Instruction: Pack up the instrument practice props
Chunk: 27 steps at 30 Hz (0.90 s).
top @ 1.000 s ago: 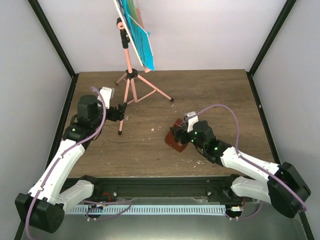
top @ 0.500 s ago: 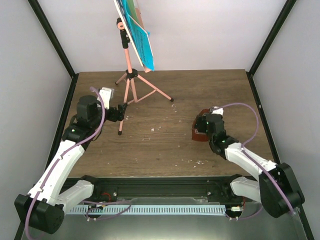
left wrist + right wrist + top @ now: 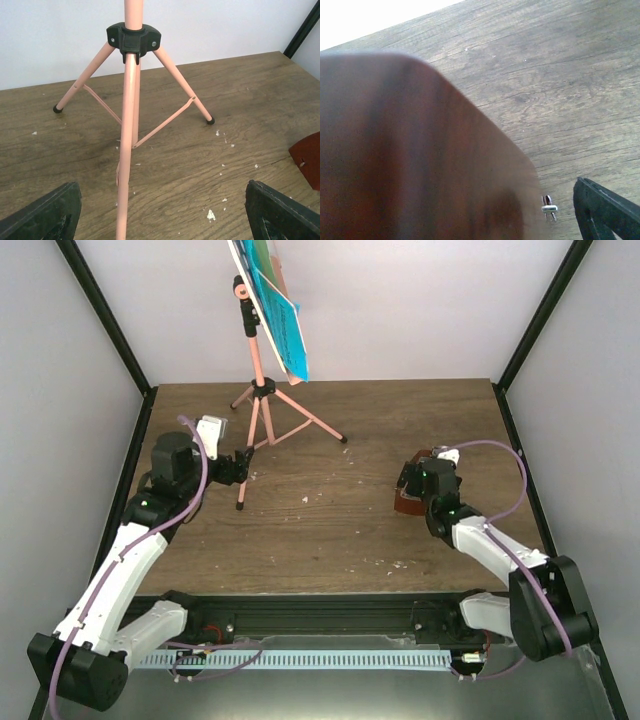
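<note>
Metronome (image 3: 405, 506): smooth reddish-brown wedge on grainy wooden table (image 3: 330, 530), right side | right gripper (image 3: 418, 483): over it, spread, visible finger clear | left gripper (image 3: 162, 210): wide, short of music stand (image 3: 127, 125)'s pink tubular leg

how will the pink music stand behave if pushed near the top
Likely tippy: the music stand carries its sheet-music pages high on one thin pole. The spread tripod legs with cross braces should resist a low push. Its thin tubes suggest it is light, so it may slide.
</note>
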### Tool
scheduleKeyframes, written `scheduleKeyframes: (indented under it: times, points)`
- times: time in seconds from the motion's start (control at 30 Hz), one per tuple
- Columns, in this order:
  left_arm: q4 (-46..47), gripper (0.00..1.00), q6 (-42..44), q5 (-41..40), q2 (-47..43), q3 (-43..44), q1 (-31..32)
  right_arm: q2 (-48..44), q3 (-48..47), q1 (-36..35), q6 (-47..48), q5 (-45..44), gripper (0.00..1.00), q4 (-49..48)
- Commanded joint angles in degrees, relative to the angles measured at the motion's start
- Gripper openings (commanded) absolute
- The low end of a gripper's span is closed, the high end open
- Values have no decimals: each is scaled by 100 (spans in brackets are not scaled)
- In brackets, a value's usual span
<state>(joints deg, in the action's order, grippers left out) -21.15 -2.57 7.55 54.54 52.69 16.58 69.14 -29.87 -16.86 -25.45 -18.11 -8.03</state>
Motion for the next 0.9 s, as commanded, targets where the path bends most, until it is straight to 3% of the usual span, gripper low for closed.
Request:
scheduleKeyframes:
  times: [0.0, 0.37, 0.57, 0.7, 0.87]
  points:
    - [9, 91, 29, -71, -67, -57, -6, -295, -310, 53, 222, 83, 100, 234]
    - [288, 90, -34, -204, -325, -208, -1, -1944, -483, 59, 669, 495, 100, 1183]
    - [1111, 92, -1062, -55, -272, -154, -55, -2526, -637, 59, 699, 1539, 100, 1329]
    - [1983, 91, -1850, 316, 331, 21, -90, -2674, -716, 58, 623, 2131, 100, 1372]
    - [2540, 86, -1987, 558, 1524, 910, -167, -2838, -855, 55, 763, 2796, 100, 1537]
